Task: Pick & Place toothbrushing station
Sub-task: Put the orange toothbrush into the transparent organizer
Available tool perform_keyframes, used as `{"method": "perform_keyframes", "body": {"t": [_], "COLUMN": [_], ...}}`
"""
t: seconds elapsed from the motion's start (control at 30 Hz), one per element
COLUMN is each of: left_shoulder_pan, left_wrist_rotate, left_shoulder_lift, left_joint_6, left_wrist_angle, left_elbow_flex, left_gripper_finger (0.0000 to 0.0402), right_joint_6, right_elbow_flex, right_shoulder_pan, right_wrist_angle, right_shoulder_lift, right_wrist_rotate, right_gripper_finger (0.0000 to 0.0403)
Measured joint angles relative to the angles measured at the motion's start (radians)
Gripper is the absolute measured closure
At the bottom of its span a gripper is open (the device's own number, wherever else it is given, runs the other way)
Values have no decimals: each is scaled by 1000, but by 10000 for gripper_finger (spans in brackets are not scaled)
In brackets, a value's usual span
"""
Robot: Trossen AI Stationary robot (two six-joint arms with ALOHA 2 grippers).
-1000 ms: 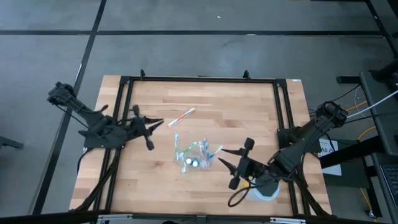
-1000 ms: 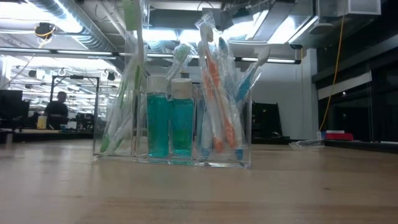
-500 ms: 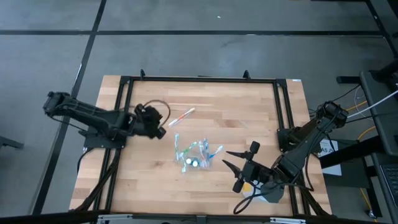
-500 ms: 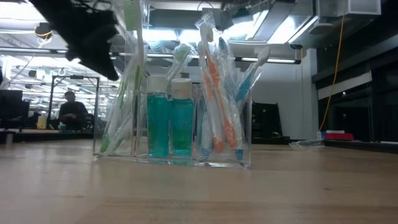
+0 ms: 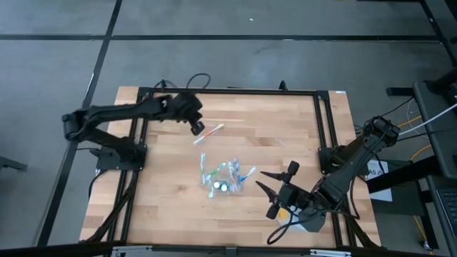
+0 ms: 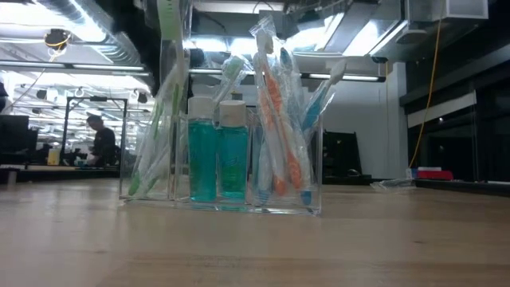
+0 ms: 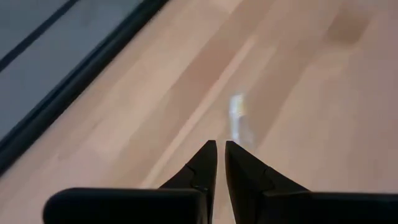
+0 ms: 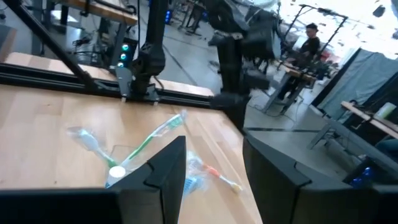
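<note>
**Left gripper over the loose brush, station alone in mid-table**

High view: the station (image 5: 226, 178) lies near the middle of the table (image 5: 285, 128), a little toward the front edge, with brushes sticking out of it in several directions. No gripper touches it. The left arm reaches across the far left part of the table, and the left gripper (image 5: 196, 127) is just beside one end of a loose brush (image 5: 209, 133) that lies flat on the wood, apart from the station. The right gripper (image 5: 265, 183) is high above the front right, well apart from the station, with its two fingers part open and nothing between them.

Low view: the station (image 6: 221, 167) stands upright on the table. It holds two teal bottles (image 6: 217, 159) with white caps in the middle, green brushes on one side and wrapped orange and blue brushes on the other. A person (image 6: 102, 143) shows in the room far behind.

Left wrist view: the fingers (image 7: 202, 171) are narrow, almost touching, with only a thin gap and nothing held. The loose brush (image 7: 236, 118) lies on the wood beyond the tips.

Right wrist view: the fingers (image 8: 165, 165) stand part open. Beyond them the station (image 8: 134, 155) with its brushes is on the table, and the left arm (image 8: 239, 37) shows farther off
</note>
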Motion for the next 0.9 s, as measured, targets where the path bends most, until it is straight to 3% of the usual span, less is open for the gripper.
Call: {"method": "perform_keyframes", "body": {"t": [0.33,0.57,0.9], "left_shoulder_pan": [42,42,57], "left_wrist_rotate": [95,76,32], "left_shoulder_lift": [399,641,714], "left_joint_6": [136,218,282], "left_wrist_angle": [-141,-349,-503], "left_elbow_flex": [328,561,587], "left_gripper_finger": [372,372,372], "right_joint_6": [30,87,345], "right_elbow_flex": [0,0,-1], "right_shoulder_pan": [50,82,136], "right_wrist_angle": [-13,-44,-250], "right_shoulder_lift": [0,0,-17], "right_wrist_rotate": [80,98,153], "right_gripper_finger": [241,241,241]}}
